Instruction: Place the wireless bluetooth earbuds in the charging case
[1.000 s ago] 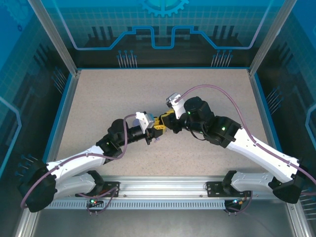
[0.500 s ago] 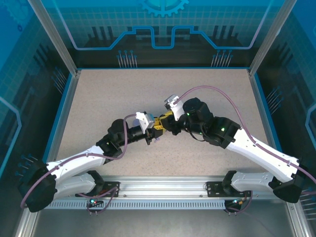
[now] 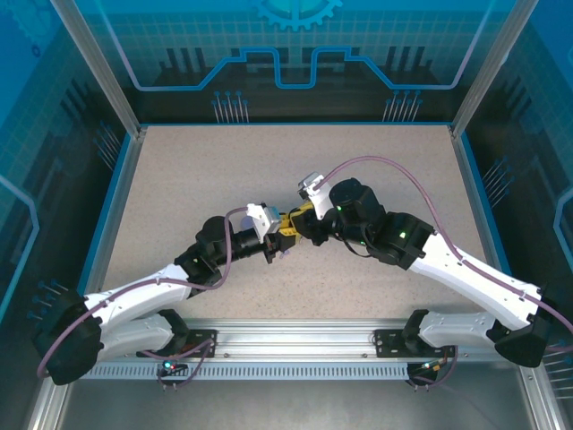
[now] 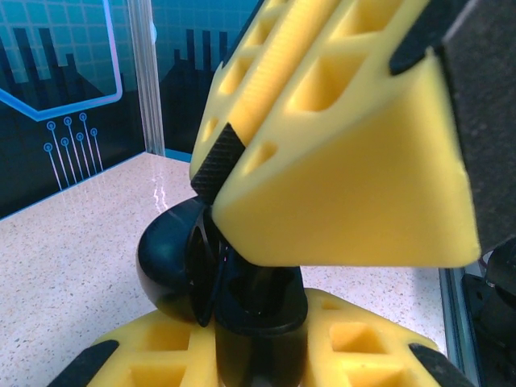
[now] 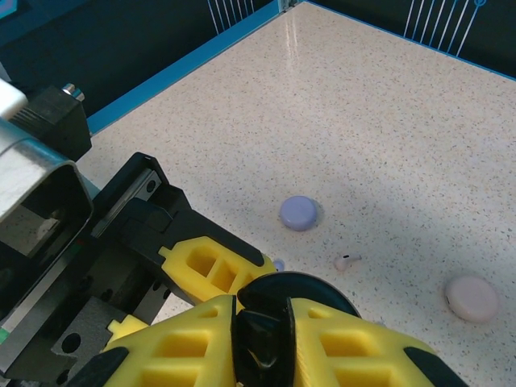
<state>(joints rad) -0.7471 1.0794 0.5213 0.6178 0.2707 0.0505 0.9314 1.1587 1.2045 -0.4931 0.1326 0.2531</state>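
My right gripper [image 5: 260,343] has edged slightly left; it and the left gripper [image 4: 256,355] both pinch the black charging case [image 4: 173,270], with a pale earbud [image 5: 344,261] still loose.

Black round charging case [image 5: 260,339] gapes open (held aloft); one pale earbud [image 5: 345,261] lies on the table [image 5: 387,121].

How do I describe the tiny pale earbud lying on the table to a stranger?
In the right wrist view, look at the speckled table. Between the lilac disc and the pale pink disc lies the pale earbud. It is far smaller than both and has a short stem.
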